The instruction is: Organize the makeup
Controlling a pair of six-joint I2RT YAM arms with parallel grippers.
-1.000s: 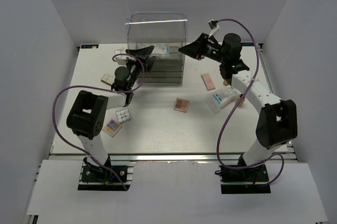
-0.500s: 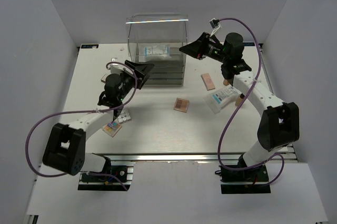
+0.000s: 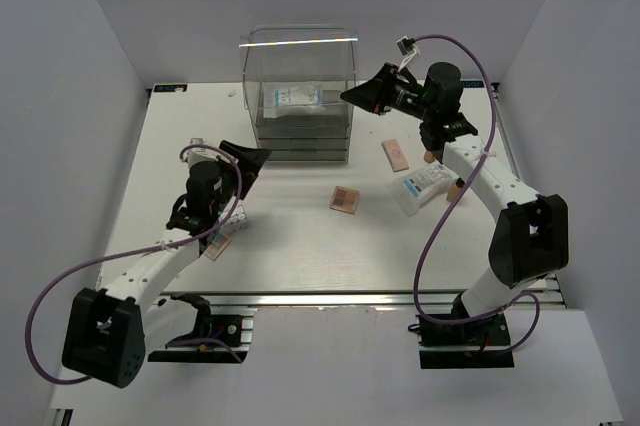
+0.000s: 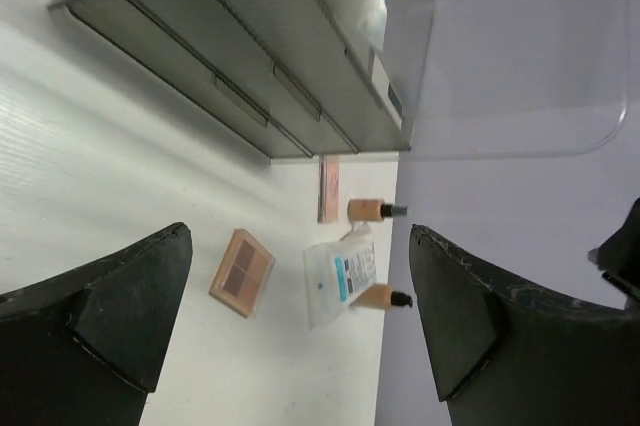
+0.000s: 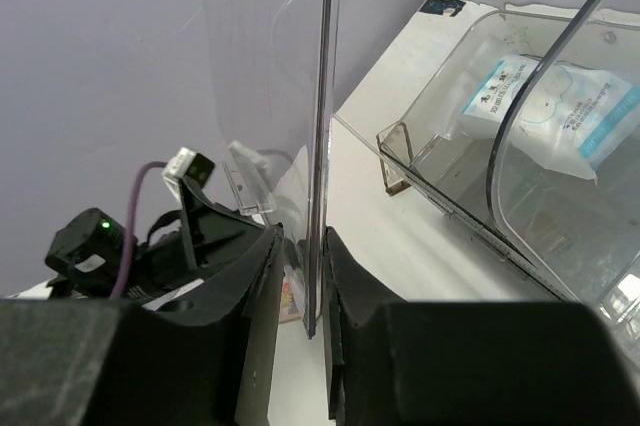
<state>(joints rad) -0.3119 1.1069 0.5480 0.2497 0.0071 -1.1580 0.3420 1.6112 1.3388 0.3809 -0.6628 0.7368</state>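
Left of centre in the overhead view, the left gripper (image 3: 245, 152) is seen low over the white table (image 3: 290, 256) with its jaws spread wide and nothing between them. A small flat palette (image 3: 218, 243) is only partly seen beside the forearm, so its colours cannot be told. The left wrist view confirms the wide-open left gripper (image 4: 300, 234) and shows what lies beyond it. There a square peach palette (image 4: 241, 273), a white-and-blue plastic packet (image 4: 340, 281) and two tan dark-capped bottles (image 4: 375, 210) are seen lying on the table past the stacked drawers. In the middle of the overhead view stands the tall clear acrylic drawer box (image 3: 300, 131), and a second white-and-blue packet (image 3: 295, 98) is seen in its top compartment. The right wrist view shows this packet (image 5: 545, 96) closely, with printed lettering that is too small to make out from above. In front of the box and to its right, the square peach palette (image 3: 344, 199), a narrow peach palette (image 3: 395, 155) and the table packet (image 3: 425, 186) are laid apart from one another. The right gripper (image 3: 362, 96) is held at the box's upper right corner. Only its own camera shows the right gripper (image 5: 303, 236) closed narrowly on the edge of the raised clear acrylic lid (image 5: 322, 96).
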